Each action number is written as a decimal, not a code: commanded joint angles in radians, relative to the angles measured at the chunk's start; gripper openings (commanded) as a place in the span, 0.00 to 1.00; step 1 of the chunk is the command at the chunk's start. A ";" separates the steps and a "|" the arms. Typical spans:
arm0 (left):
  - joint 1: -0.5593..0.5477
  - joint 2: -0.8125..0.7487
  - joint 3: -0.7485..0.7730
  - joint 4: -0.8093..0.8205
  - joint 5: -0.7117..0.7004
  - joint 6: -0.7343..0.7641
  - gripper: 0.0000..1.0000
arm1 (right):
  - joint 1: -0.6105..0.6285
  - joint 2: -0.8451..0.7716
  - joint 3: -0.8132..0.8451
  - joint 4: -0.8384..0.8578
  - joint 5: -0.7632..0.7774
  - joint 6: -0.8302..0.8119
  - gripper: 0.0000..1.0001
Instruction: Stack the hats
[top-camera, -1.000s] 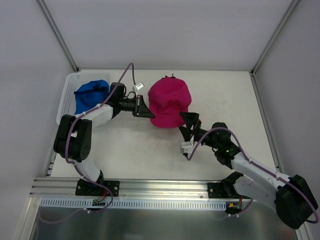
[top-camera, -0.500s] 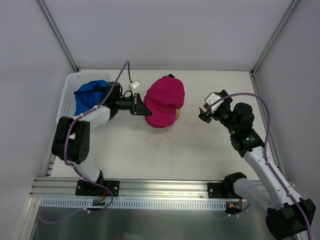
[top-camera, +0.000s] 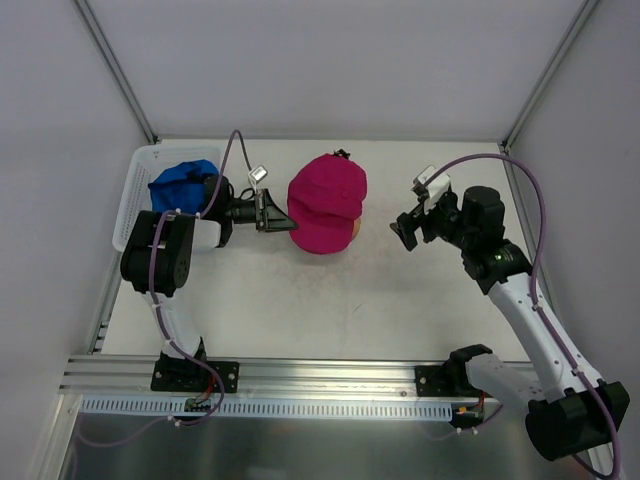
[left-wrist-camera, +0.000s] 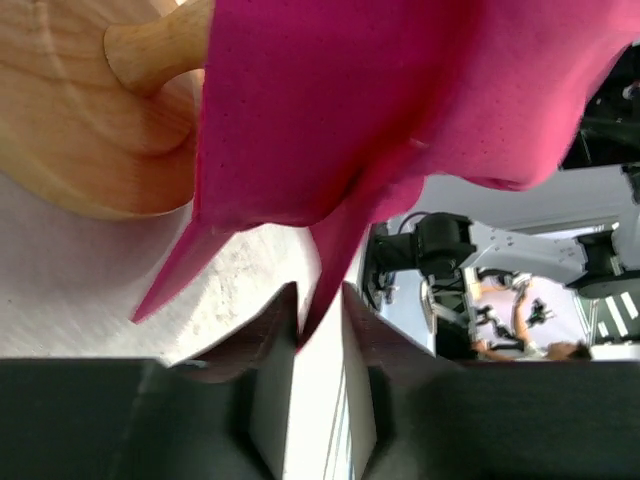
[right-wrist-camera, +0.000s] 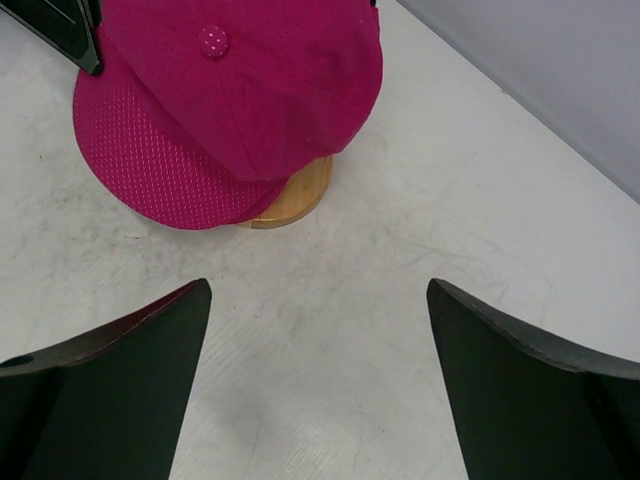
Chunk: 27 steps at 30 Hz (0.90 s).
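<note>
A magenta hat (top-camera: 325, 203) sits on a round wooden stand (top-camera: 351, 229) in mid-table. My left gripper (top-camera: 289, 221) is at its left edge, opening slightly at a fold of the hat's fabric; the left wrist view shows the magenta hat's edge loose between the parted fingertips beside the stand (left-wrist-camera: 90, 130). A blue hat (top-camera: 183, 185) lies in the white basket (top-camera: 131, 200). My right gripper (top-camera: 404, 230) is open and empty, well to the right of the magenta hat (right-wrist-camera: 230, 100), above bare table.
The white basket stands at the far left against the wall. Frame posts rise at the back corners. The wooden disc (right-wrist-camera: 297, 195) peeks out under the hat's brim. An aluminium rail (top-camera: 330, 375) runs along the near edge.
My right arm has moved up and away to the right, its gripper still open. The hat has shifted slightly left with my left gripper.
</note>
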 joint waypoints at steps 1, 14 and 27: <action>0.011 -0.031 0.002 0.074 -0.003 0.012 0.27 | -0.004 0.007 0.066 -0.025 -0.034 0.049 0.95; 0.008 -0.377 -0.015 -0.512 -0.162 0.531 0.55 | -0.006 0.094 0.175 -0.028 -0.012 0.123 0.99; -0.001 -0.343 0.379 -0.905 -0.347 0.648 0.27 | -0.002 0.375 0.448 -0.026 -0.064 0.345 0.92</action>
